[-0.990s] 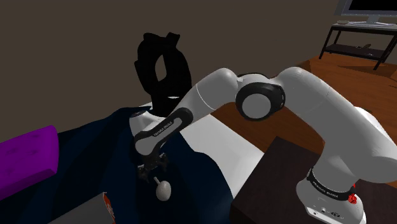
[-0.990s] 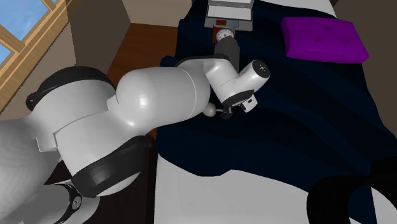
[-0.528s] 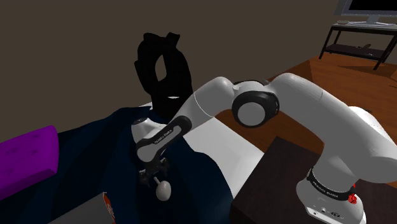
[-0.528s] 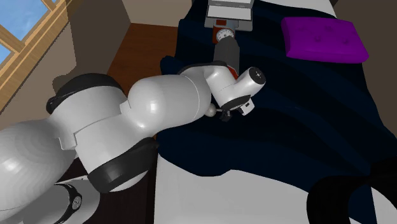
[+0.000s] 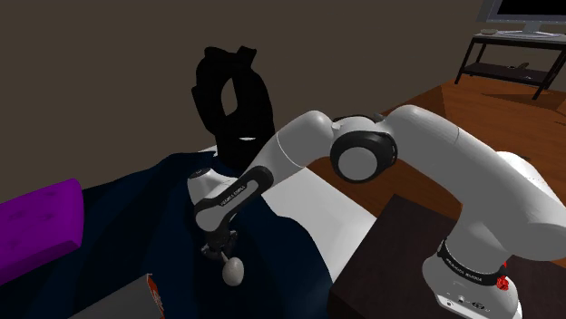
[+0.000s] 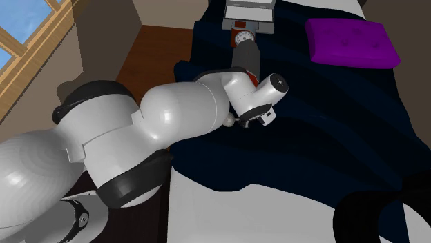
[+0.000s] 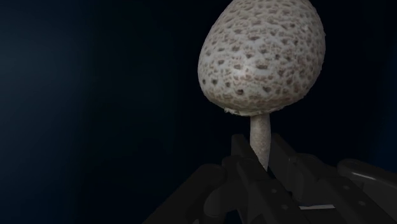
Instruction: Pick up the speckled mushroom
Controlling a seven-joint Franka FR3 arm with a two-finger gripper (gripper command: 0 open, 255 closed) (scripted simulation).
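Note:
The speckled mushroom (image 7: 261, 54) has a pale, egg-shaped cap with brown flecks and a thin pale stem (image 7: 259, 137). It lies on a dark blue blanket (image 5: 127, 227). My gripper (image 7: 259, 158) is shut on the stem, with the black fingers (image 7: 238, 159) pressed against it on both sides and the cap sticking out past the tips. In the shoulder view the gripper (image 5: 220, 251) points down at the blanket, with the mushroom (image 5: 234, 270) just below it. The second exterior view shows the mushroom cap (image 6: 227, 121) beside the hand (image 6: 243, 123).
A purple cushion (image 5: 36, 227) lies on the blanket at the shoulder view's left. A round clock-like object (image 6: 242, 38) and a grey box (image 6: 248, 10) sit further along the bed. A black shape (image 5: 231, 100) rises behind the arm. My dark stand (image 5: 390, 263) is at the lower right.
The fingers were apart around the stem and have now shut on it. The arm came down slightly a second ago and has held still since. The mushroom has stayed in place.

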